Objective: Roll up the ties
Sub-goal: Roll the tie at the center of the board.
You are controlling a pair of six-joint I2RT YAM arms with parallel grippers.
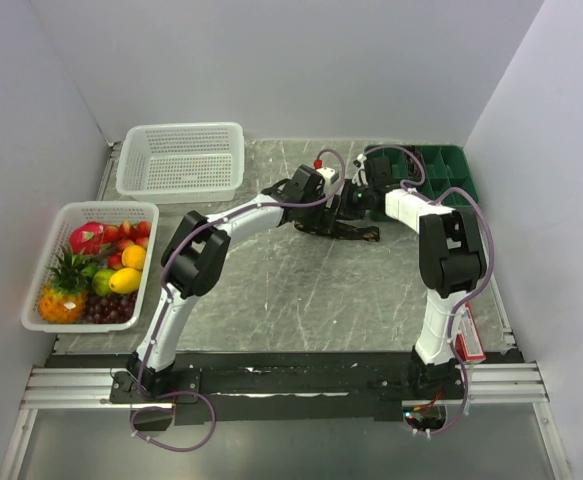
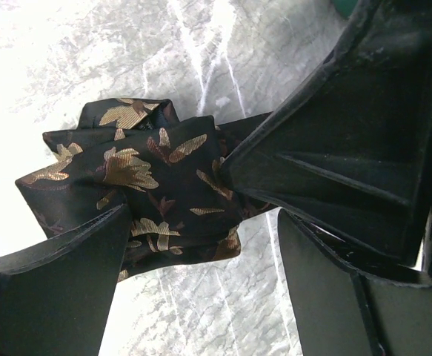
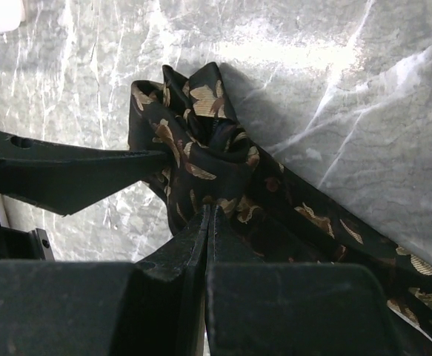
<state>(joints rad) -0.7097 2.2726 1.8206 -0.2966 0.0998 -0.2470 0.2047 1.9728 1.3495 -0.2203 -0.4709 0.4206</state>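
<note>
The tie [image 2: 149, 185] is a loose crumpled roll on the marble tabletop [image 2: 67, 59], black fabric with gold and brown leaf motifs, its tail trailing off past the right claw [image 3: 207, 211]. The left claw [image 2: 204, 222] is wide open with the roll between its fingers, one finger against the fabric. The right claw is closed, tips pressed into the roll's side; can't tell if any fabric is pinched.

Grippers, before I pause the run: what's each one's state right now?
Left gripper: open, fingers either side of the tie.
Right gripper: shut, tips against the tie; whether it pinches fabric cannot be told.
</note>
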